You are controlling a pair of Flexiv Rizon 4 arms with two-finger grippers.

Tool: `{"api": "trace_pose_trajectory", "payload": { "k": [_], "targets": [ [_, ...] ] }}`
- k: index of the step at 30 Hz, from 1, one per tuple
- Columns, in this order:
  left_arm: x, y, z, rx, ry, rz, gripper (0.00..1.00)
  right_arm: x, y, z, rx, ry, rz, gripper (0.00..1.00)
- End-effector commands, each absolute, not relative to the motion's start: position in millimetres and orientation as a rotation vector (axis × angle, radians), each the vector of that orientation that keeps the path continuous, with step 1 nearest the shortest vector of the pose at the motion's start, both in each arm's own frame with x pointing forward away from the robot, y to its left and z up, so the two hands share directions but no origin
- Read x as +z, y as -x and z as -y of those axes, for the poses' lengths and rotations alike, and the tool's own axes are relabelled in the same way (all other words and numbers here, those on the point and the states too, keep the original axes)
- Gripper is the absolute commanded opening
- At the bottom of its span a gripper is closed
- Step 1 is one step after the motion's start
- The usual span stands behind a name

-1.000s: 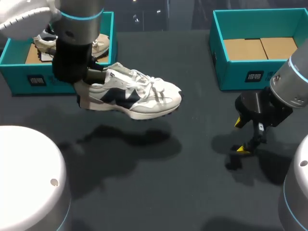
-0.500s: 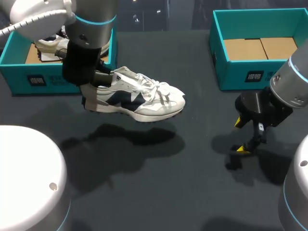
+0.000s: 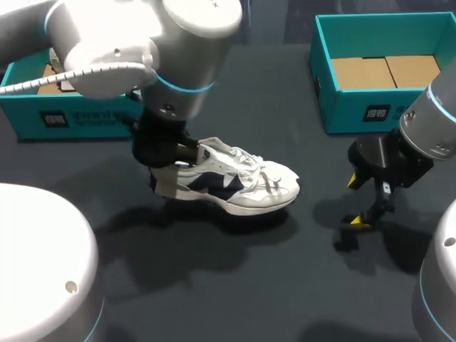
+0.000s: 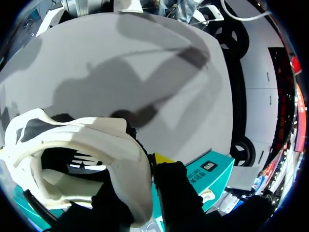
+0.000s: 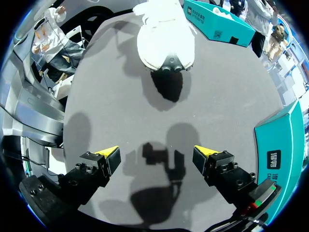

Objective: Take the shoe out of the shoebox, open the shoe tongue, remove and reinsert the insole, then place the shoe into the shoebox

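Note:
A white sneaker with navy panels [image 3: 242, 187] lies level, low over the dark table mid-left, toe pointing right; whether its sole touches I cannot tell. My left gripper [image 3: 149, 157] is shut on its heel collar. In the left wrist view the heel rim [image 4: 96, 140] runs between the fingers and one yellow fingertip [image 4: 163, 158] shows beside it. My right gripper [image 3: 362, 202] hovers open to the right of the shoe with nothing in it. From the right wrist view the shoe [image 5: 164, 36] is far ahead of the open gripper [image 5: 158, 155].
A teal shoebox [image 3: 68, 117] sits at the back left, mostly hidden by my left arm. A second teal box [image 3: 335, 92] [image 5: 285, 145] with a cardboard floor stands back right, close beside my right gripper.
My left arm has carried the shoe rightward, nearer the front and lower, away from the back-left box. The right arm has not moved.

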State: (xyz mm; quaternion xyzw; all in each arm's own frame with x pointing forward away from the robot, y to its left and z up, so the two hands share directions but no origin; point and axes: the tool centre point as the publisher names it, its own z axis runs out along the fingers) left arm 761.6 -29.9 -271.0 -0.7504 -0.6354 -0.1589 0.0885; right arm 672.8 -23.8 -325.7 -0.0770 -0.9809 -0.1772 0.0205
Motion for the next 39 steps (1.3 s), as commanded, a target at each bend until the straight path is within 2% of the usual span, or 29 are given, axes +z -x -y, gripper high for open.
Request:
{"api": "trace_pose_trajectory", "payload": {
  "k": [1,39],
  "targets": [
    [-288.1,-764.2,53.8,-0.5,2.185,1.892,0.0,-326.1,-671.4,23.8,-0.548,0.239,3.045,1.0],
    [-366.2,-733.0,100.0,-0.454,2.218,1.959,0.0,-326.1,-671.4,23.8,-0.548,0.239,3.045,1.0]
  ]
}}
